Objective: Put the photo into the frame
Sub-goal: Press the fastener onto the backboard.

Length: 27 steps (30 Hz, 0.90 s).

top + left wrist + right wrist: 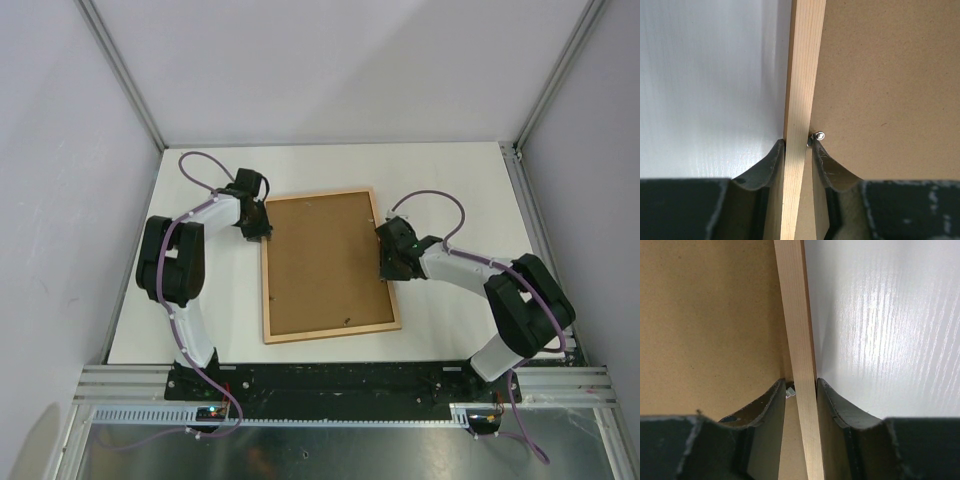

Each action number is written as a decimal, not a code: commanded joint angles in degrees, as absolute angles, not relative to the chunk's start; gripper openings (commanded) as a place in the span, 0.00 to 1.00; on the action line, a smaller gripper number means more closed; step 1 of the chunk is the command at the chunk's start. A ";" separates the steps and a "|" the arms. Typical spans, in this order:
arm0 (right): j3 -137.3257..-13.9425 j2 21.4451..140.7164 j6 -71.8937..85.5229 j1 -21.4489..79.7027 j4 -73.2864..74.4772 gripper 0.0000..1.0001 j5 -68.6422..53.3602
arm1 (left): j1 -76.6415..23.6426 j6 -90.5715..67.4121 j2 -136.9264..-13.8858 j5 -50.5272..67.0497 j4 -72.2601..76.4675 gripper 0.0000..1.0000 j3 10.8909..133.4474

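Frame: we saw the frame (pixel 331 331) lying flat on the white table (pixel 450 180) between the two arms, light wood face up, with its long sides running away from the bases
Board: a brown backing board (pixel 325 262) filled the opening inside the rails
Left gripper: the left gripper (pixel 797 145) sat on the left rail close to the far corner; its fingers were narrow and pressed against both sides of the rail, one on the table side and one on the board side
Tab: a small metal tab (pixel 817 136) lay at the edge of the board, touching the tip of the inner finger
Right gripper: the right gripper (pixel 801 385) straddled the right rail about midway along it; the outer finger touched the wood, but a thin gap seemed to show on the board side, so we could not tell whether it gripped
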State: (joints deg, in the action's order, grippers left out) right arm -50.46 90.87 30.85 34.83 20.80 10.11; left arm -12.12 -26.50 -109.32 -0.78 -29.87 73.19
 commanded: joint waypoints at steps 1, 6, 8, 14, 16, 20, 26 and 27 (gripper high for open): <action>-50.45 92.05 29.33 36.14 20.61 0.36 10.58 | -11.35 -26.64 -110.21 -3.55 -30.03 0.00 71.72; -50.44 92.73 29.02 36.76 20.90 0.41 11.27 | -11.34 -26.70 -110.13 -3.48 -29.96 0.00 71.72; -50.34 92.92 29.05 36.92 20.91 0.38 11.52 | -11.38 -26.67 -110.13 -3.62 -29.97 0.00 71.67; -50.12 93.07 29.01 36.72 21.00 0.22 11.91 | -11.36 -26.57 -110.17 -3.84 -29.95 0.00 71.71; -50.06 93.07 28.90 36.47 21.01 0.13 11.92 | -11.39 -26.55 -110.09 -3.90 -29.94 0.00 71.65; -50.03 92.81 28.10 35.59 20.93 0.03 11.70 | -11.38 -26.37 -109.85 -3.57 -29.90 0.00 71.56; -50.14 92.00 25.52 34.36 19.74 0.00 10.60 | -11.35 -25.05 -108.72 -0.90 -29.72 0.03 71.64; -50.21 91.88 24.85 33.88 19.32 0.00 10.35 | -11.43 -24.74 -108.28 0.21 -29.67 0.08 71.64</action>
State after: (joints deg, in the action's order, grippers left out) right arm -50.48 91.18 28.16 35.03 20.03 10.50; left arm -11.79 -26.30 -109.27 -0.67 -29.19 73.08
